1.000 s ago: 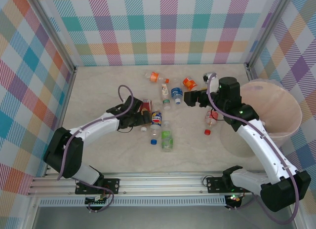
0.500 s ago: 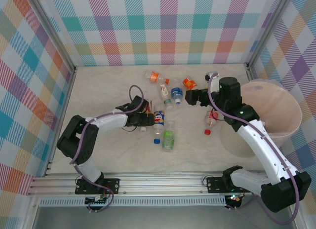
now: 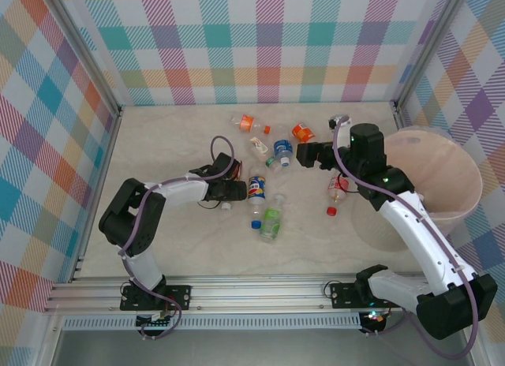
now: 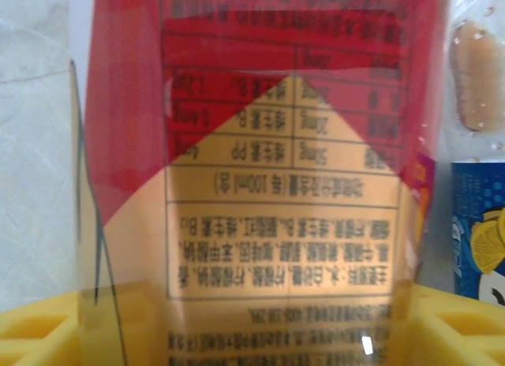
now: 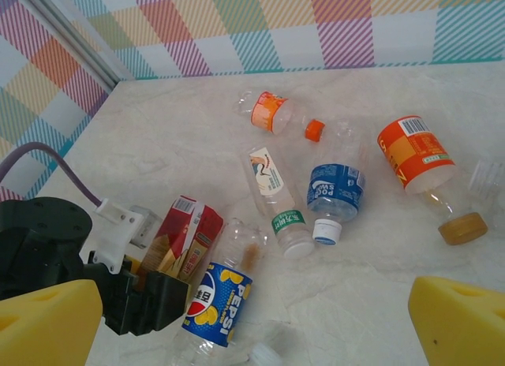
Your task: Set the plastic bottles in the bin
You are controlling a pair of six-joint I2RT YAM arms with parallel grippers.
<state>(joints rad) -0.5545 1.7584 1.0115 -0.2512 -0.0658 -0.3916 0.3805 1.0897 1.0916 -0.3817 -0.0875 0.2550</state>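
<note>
My left gripper (image 3: 230, 189) lies low on the table, its yellow pads (image 4: 39, 326) pressed against both sides of a red-and-tan labelled bottle (image 4: 276, 145) (image 5: 183, 238) that lies on the table. Beside it lies a blue Pepsi bottle (image 3: 254, 188) (image 5: 213, 299). My right gripper (image 3: 304, 156) (image 5: 252, 326) hovers open over the back cluster: an orange-labelled bottle (image 5: 268, 111), a white-and-green one (image 5: 276, 192), a blue one (image 5: 335, 191) and a fat orange one (image 5: 414, 151). The pale pink bin (image 3: 477, 184) stands at the right edge.
A green-labelled bottle (image 3: 270, 222) lies near the middle and a red-labelled one (image 3: 337, 188) under my right arm. The bottles lie on the marble-patterned floor. Plaid walls and metal posts close in the back and both sides.
My left arm has reached right and its jaws have closed in on the red-labelled bottle, nudging it and the Pepsi bottle rightward. The right arm has not moved.
</note>
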